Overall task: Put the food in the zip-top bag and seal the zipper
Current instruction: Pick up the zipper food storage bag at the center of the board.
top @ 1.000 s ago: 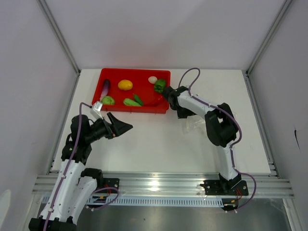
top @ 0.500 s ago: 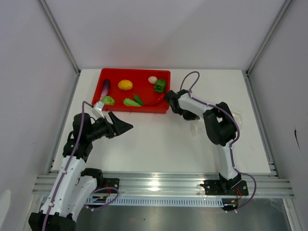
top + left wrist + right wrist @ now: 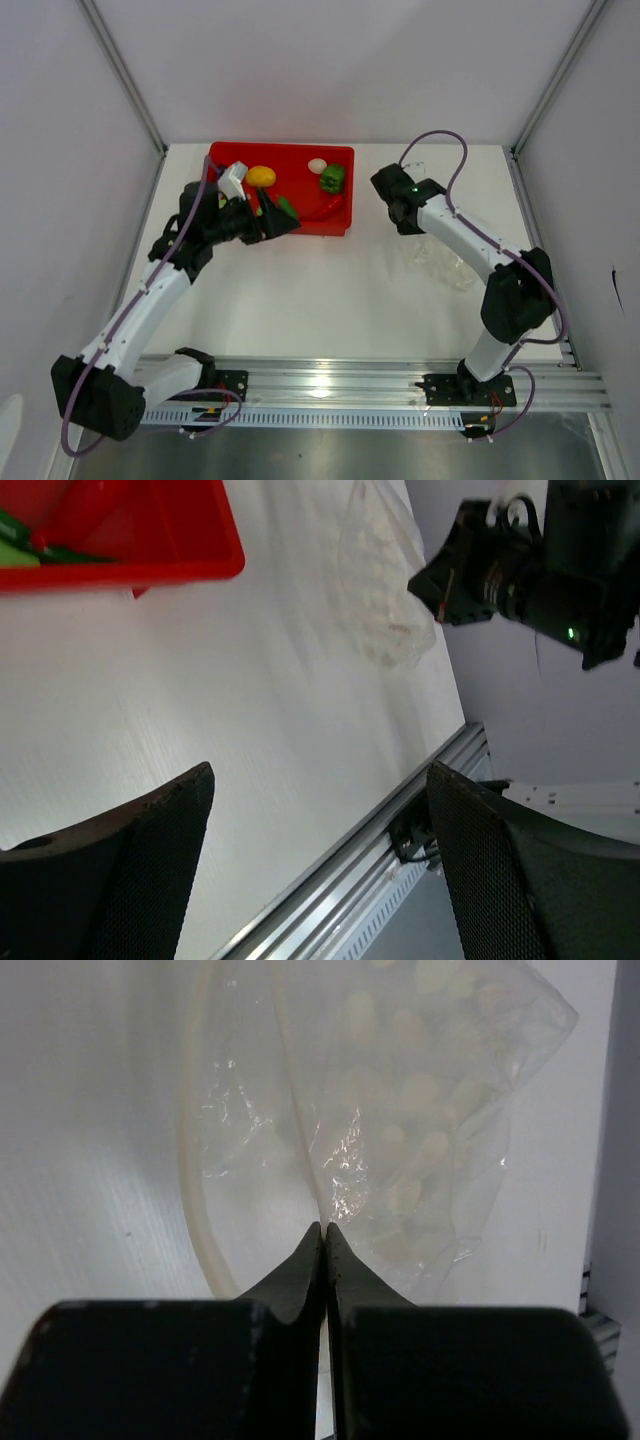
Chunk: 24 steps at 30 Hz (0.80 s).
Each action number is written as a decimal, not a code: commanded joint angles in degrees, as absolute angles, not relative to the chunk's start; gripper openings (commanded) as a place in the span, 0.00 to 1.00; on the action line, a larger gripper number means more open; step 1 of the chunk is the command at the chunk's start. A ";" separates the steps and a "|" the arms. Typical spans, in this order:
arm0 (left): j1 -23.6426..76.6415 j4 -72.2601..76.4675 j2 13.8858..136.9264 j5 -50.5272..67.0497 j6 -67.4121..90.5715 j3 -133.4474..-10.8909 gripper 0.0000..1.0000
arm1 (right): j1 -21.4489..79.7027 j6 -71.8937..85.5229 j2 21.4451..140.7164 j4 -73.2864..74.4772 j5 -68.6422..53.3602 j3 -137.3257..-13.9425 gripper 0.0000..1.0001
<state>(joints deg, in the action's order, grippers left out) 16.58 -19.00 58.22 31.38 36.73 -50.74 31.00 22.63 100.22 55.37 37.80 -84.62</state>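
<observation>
**Left gripper.** Your left gripper (image 3: pixel 278 215) hangs over the near left part of the shallow red rectangular plastic tray (image 3: pixel 300 149). Its two black fingers (image 3: pixel 150 860) are spread wide, with white tabletop (image 3: pixel 330 290) and the table's metal edge rail showing between them in the wrist view.

**Food.**
- All the toy produce in view lies in the tray.
- An elongated green vegetable piece (image 3: pixel 287 207) sits just beside the left fingertips.
- The round yellow lemon (image 3: pixel 261 176) lies just behind those fingers, toward the tray's far wall.
- Ahead of the fingertips, toward the tray's right end, are the curved red chili (image 3: pixel 325 208), the green bell pepper (image 3: pixel 332 178) and the small white ball (image 3: pixel 317 165).
- The left arm covers the tray's left end, so you cannot tell what lies under it.

**Right gripper.** The fingers of your right gripper (image 3: pixel 323 1228) are pressed tightly together, with no gap showing along their length.

**Bag.**
- The clear, crinkly zip-top plastic bag (image 3: pixel 420 1110) spreads out directly ahead of the right fingertips, and its film reaches right up to them.
- The pictures do not settle whether any film is caught in the pinch.
- A pale thick strip (image 3: pixel 192 1190) curves along the bag to the left of those fingertips. You cannot tell whether it is pressed shut.
- The bag lies outside the tray, well apart from the left fingers.
</observation>
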 commanded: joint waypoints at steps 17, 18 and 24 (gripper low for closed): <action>18.37 -35.50 109.68 14.08 26.45 -106.50 0.79 | 28.56 16.79 84.46 47.11 17.67 -81.12 0.00; 18.20 -36.12 110.64 11.97 26.11 -107.39 0.87 | 28.65 16.87 84.55 47.02 17.06 -81.12 0.00; 16.88 -38.84 115.48 -4.29 22.41 -113.46 0.87 | 28.56 15.47 85.60 46.06 16.87 -79.28 0.00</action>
